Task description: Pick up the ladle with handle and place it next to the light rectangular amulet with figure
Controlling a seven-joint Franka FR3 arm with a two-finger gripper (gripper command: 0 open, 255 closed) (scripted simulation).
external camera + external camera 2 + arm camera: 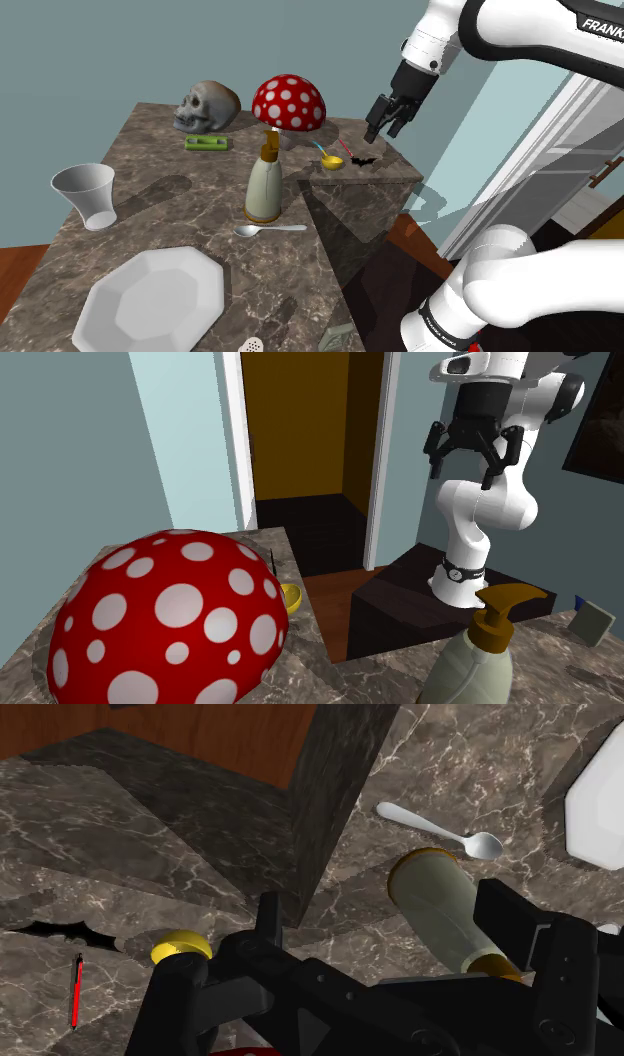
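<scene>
The ladle [333,162] is a small yellow bowl with a thin blue handle rising from it, at the table's far corner beside the red mushroom. My gripper [390,115] hangs open in the air, toward the shoulder view's right, holding nothing. In the wrist view the yellow ladle bowl [180,945] lies just beyond the fingers of the gripper [365,1004], with a red rod [76,991] beside it. In the second exterior view the gripper [475,452] is spread wide high up, well to the right of the ladle bowl [291,597]. The light green rectangular amulet [207,143] lies in front of the skull.
On the marble table [150,225] stand a grey skull [207,105], a red white-dotted mushroom [288,103], a pump bottle [265,185], a spoon [268,229], a white cup [87,193] and a white plate [150,300]. A flat black bat shape [362,158] lies by the ladle.
</scene>
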